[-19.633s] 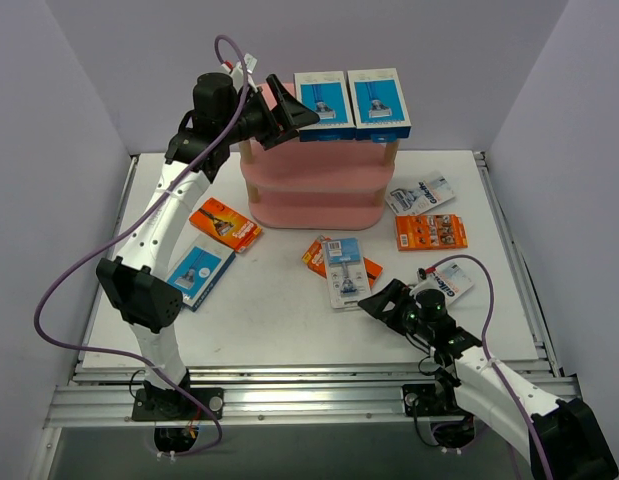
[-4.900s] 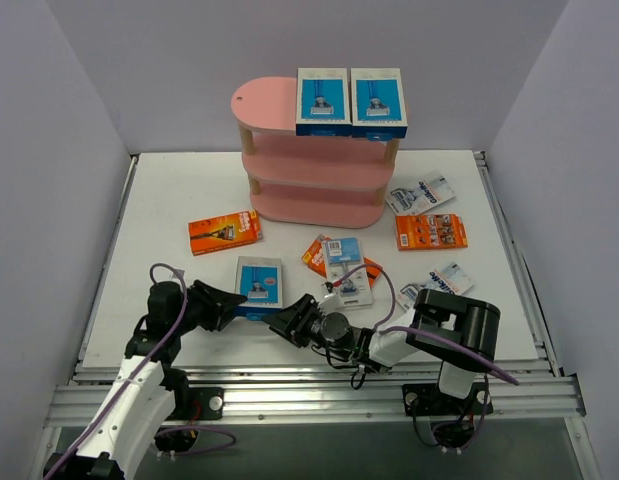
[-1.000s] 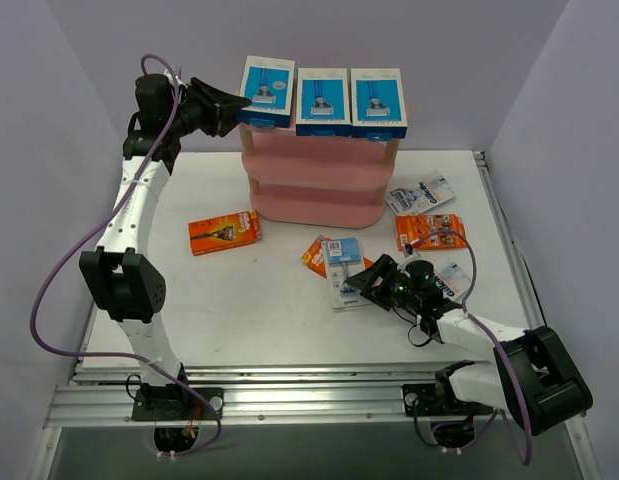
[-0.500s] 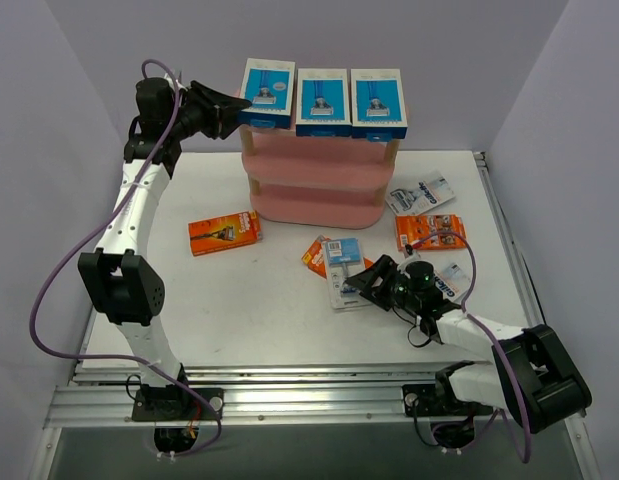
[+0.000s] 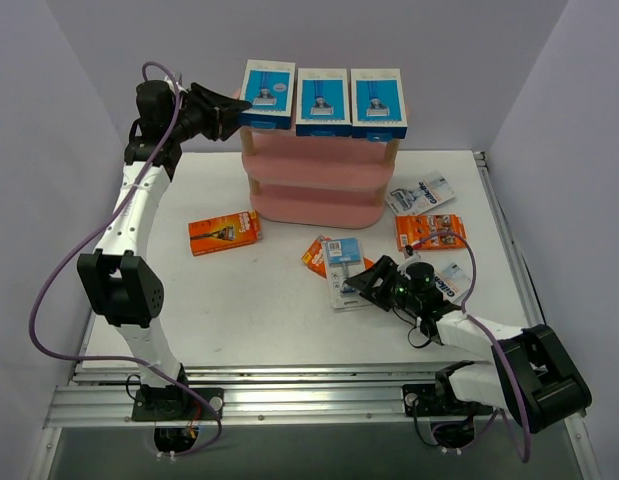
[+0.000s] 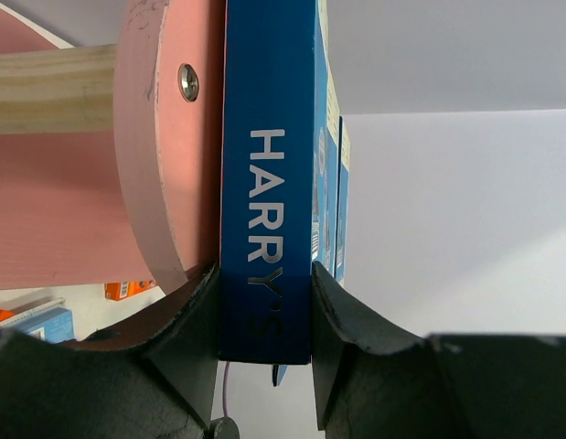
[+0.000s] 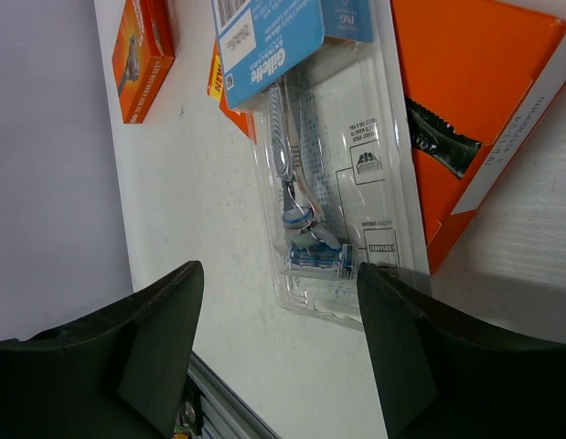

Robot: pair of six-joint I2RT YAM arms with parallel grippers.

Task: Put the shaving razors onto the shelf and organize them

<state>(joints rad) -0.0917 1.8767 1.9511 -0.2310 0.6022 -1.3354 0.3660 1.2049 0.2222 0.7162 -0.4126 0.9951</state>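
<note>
Well, my left gripper (image 6: 264,293) clamps a blue box (image 5: 267,92) flat on the shelf (image 5: 319,190) at the top board's left end, two more boxes (image 5: 321,100) just beside (close neighbours); its long axis runs front-to-back. My right gripper (image 5: 364,283) gapes above a blister pack (image 5: 343,266).

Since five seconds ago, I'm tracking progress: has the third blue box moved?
Yes: the blue box went from table to shelf top, left of the other two boxes.
</note>
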